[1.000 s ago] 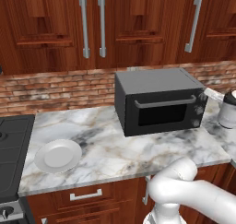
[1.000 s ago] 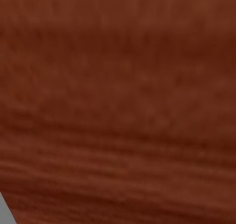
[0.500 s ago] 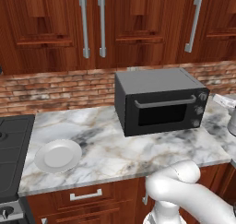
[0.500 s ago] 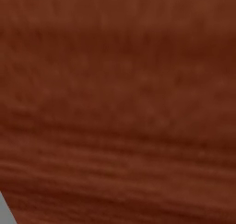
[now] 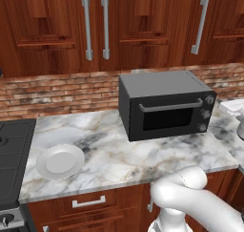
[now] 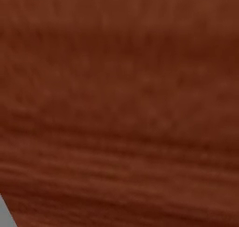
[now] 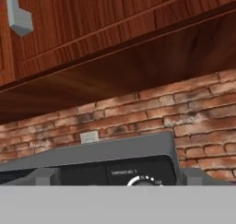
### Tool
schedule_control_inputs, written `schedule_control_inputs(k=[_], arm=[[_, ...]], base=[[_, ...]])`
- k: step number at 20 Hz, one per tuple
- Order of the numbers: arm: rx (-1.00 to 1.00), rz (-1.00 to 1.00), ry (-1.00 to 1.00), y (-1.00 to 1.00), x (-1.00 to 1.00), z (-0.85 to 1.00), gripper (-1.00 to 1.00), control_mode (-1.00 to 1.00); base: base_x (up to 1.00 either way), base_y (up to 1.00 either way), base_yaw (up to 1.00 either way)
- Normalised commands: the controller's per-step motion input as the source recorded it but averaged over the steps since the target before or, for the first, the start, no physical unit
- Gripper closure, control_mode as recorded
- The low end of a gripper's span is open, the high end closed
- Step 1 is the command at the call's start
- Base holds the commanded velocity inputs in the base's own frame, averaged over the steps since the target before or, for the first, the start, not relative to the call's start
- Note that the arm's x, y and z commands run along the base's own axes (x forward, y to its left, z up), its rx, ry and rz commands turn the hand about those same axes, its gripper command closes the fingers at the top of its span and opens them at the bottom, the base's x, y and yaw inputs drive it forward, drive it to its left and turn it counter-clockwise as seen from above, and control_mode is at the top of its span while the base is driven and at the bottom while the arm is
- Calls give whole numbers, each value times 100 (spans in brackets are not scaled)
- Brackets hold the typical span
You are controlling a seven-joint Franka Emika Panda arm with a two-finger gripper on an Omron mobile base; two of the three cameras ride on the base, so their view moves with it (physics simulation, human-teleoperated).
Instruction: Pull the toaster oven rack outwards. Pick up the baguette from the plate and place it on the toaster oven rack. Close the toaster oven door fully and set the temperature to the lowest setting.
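- Since a second earlier, the pale object at the right edge of the left base view had shifted lower and further out of frame (image 5: 238, 126); the oven and plate had kept their places.
- The oven (image 5: 164, 104) stood on the marble surface (image 5: 119, 159), close to the brick wall (image 5: 57, 92), with its door (image 5: 167, 115) closed and the silver handle across the top of the door.
- Three small knobs (image 5: 206, 112) ran down the oven's right front.
- The plate (image 5: 60, 161) lay bare on the surface, well to the left of the oven and near the stove (image 5: 12, 154).
- In the hand view, the oven's top edge and a dial (image 7: 143, 181) showed low down, with brick and cabinet underside above.
- The claw's fingers (image 7: 44, 177) stood wide apart, holding nothing.
- Reddish-brown wood (image 6: 119, 104) covered the right base view.
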Motion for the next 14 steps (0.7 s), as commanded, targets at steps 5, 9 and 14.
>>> schedule_control_inputs(k=[5,9,14], arm=[[-18,17,-15,0,0,0,-100,-100],[-10,16,-9,0,1,0,-100,-100],[-9,5,0,-1,22,0,-100,-100]], base=[[0,0,0],[0,0,0],[0,0,0]])
